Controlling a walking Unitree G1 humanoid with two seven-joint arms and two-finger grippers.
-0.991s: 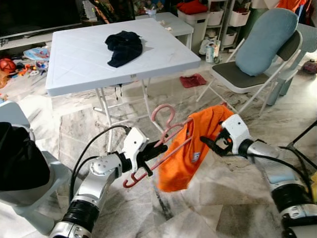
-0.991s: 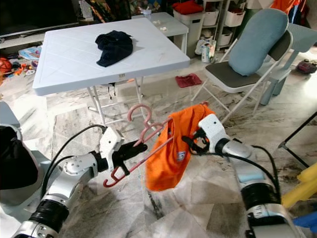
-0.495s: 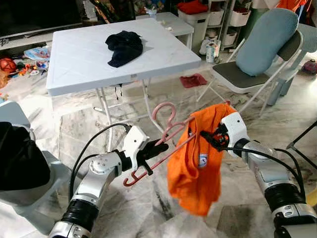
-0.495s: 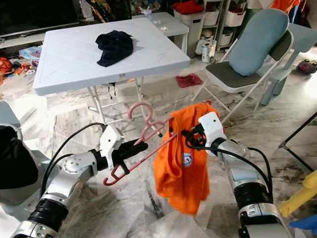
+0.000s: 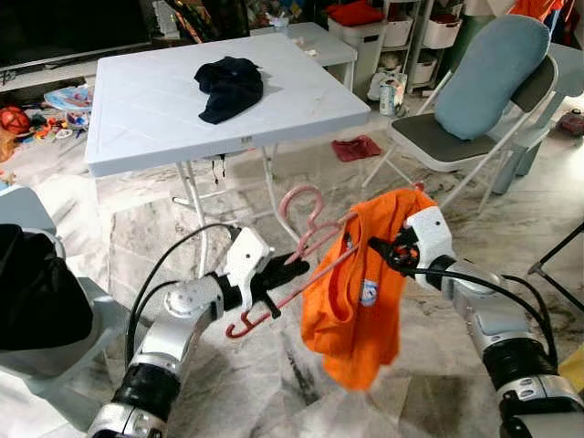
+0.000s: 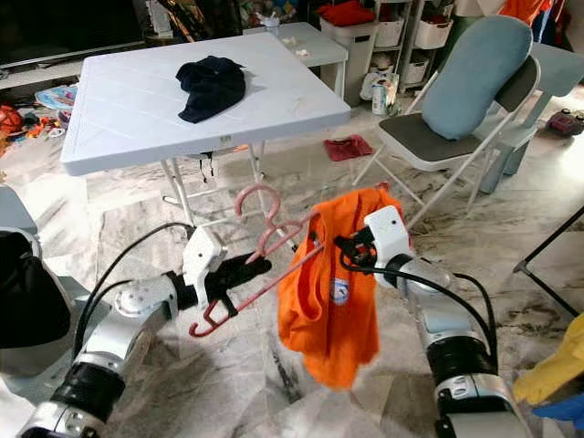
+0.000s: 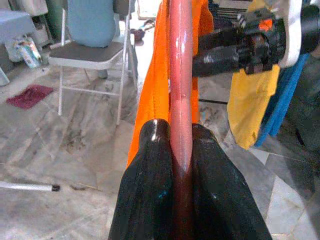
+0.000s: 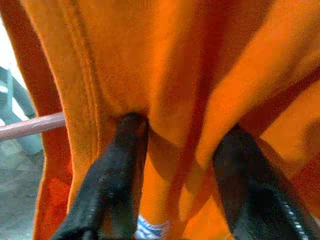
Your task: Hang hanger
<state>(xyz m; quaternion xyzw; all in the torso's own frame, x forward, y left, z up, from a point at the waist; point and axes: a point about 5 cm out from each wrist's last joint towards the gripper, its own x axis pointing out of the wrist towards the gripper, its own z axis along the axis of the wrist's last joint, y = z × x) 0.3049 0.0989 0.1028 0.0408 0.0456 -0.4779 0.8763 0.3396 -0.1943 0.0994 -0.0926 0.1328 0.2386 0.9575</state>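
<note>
- i have my left gripper [image 5: 290, 272] low in front of me, its two black fingers [image 7: 152, 170] pinched tight on the bar of the pink hanger [image 5: 306, 246], no gap either side.
- the hanger runs aslant over bare marble floor [image 5: 228, 383], its hook end [image 5: 301, 203] up toward the table, its far arm inside the orange shirt [image 5: 360, 292].
- my right gripper [image 5: 381, 253] sits at the shirt's upper edge; in the right wrist view its fingers [image 8: 120, 165] stand apart with orange cloth bunched between and over them, and i cannot tell if they grip it.
- the shirt hangs free, its lower hem clear of the floor, open tile beneath it and toward me.
- the white folding table [image 5: 137, 109] stands beyond the hanger, its near edge and legs [image 5: 193, 201] just behind the hook; a dark garment [image 5: 228, 87] lies on top.
- a folding chair [image 5: 438, 146] with a blue cushion [image 5: 493, 73] stands ahead of my right arm; a red cloth [image 5: 356, 148] lies on the floor between chair and table.
- a grey seat [image 5: 55, 351] with a black bundle [image 5: 32, 297] crowds my left side, near the left elbow.
</note>
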